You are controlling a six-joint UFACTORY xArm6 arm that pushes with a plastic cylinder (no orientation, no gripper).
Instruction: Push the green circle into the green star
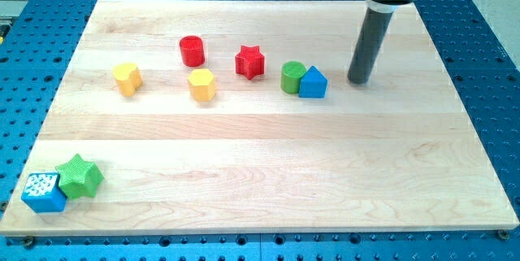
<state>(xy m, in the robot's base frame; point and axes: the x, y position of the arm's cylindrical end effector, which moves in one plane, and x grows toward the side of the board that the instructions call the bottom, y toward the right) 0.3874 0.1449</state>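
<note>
The green circle [292,76] stands on the wooden board right of centre, touching a blue block with a pointed top [313,84] on its right. The green star [80,177] lies far away at the board's bottom left corner, touching a blue cube [43,192] on its left. My tip [358,80] rests on the board to the right of the blue pointed block, a short gap away, and further right of the green circle.
A red star [250,62] sits just left of the green circle. A red cylinder [192,50], a yellow hexagon [201,84] and a yellow block [127,78] lie further left. The board [268,163] sits on a blue perforated table.
</note>
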